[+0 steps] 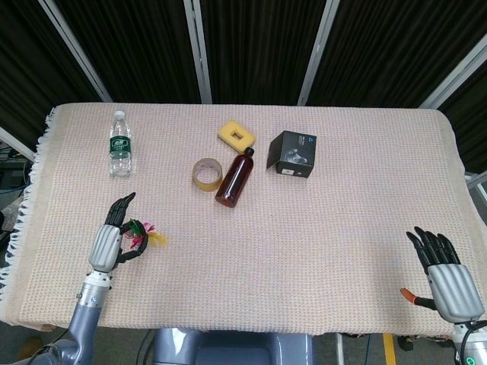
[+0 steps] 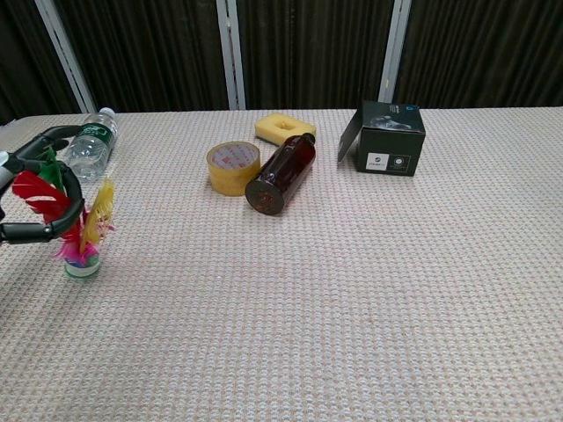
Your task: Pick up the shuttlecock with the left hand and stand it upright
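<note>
A woven beige cloth (image 1: 319, 228) covers the bench (image 1: 251, 332). On it lie a water bottle (image 1: 119, 144), sponge (image 1: 237, 134), tape roll (image 1: 206, 173), brown bottle (image 1: 235, 178) on its side, black box (image 1: 292, 153) — and the upright shuttlecock (image 2: 83, 246).

We see our left hand (image 1: 106, 242) with a silver-grey back, black fingers (image 2: 44, 141) and a grey-blue forearm on a metal wrist ring. Our right hand (image 1: 444, 275) matches it, with an orange tip on its thumb.
</note>
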Controlling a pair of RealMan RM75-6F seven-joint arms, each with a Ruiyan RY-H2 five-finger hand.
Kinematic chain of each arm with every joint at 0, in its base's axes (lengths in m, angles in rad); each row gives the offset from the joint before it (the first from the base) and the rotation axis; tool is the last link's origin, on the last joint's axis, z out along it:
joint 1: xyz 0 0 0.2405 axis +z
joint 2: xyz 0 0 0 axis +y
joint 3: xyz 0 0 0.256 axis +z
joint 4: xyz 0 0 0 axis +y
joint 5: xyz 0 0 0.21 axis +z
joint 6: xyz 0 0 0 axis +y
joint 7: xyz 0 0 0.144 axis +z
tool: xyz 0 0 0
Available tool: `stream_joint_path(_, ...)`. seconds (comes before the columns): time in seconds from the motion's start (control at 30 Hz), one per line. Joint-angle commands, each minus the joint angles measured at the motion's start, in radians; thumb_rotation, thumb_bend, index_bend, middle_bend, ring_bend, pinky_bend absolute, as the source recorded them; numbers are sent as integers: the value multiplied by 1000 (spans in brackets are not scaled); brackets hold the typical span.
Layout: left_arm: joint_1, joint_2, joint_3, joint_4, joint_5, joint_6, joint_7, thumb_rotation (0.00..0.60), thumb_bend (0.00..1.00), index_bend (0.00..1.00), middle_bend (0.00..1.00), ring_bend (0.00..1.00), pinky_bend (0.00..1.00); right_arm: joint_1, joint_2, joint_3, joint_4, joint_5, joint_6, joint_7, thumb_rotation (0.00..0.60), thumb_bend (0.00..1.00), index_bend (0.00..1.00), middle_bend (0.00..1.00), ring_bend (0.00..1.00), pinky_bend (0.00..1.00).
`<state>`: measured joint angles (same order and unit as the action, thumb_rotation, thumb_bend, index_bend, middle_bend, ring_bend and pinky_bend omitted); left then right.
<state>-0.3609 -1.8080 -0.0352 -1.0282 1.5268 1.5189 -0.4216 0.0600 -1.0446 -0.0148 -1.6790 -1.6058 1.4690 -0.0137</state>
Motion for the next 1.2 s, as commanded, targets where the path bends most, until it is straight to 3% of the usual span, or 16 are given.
stream_joint_path(0.03, -22, -35, -12, 11, 11, -22, -35, 559, 422, 590, 0, 0, 0, 5, -4, 0, -2, 6, -13, -8, 600, 25, 0, 0, 0, 0)
stream_joint_path(0.33, -1, -24, 19, -17, 61, 13, -43, 558, 358, 475, 0, 0, 0, 6, 2, 5, 6, 30, -24, 7, 600, 25, 0, 0, 0, 0)
stream_joint_path(0.7, 79, 117, 87, -118, 96, 61, -53, 557, 272, 334, 0, 0, 0, -3, 3, 2, -6, 29, -13, -8, 600, 44, 0, 0, 0, 0)
stream_joint_path(0.9, 120, 170, 92, -112, 100, 106, -53, 559, 220, 271, 0, 0, 0, -6, 1, 4, -11, 30, -8, -19, 600, 49, 0, 0, 0, 0)
stream_joint_path(1.07, 150, 197, 75, -99, 97, 153, -83, 555, 103, 109, 0, 0, 0, -7, -4, 3, -16, 29, -9, -33, 600, 50, 0, 0, 0, 0)
stream_joint_path(1.2, 162, 240, 52, -127, 101, 196, -54, 532, 68, 48, 0, 0, 0, -7, -8, 3, -17, 28, -8, -40, 600, 51, 0, 0, 0, 0)
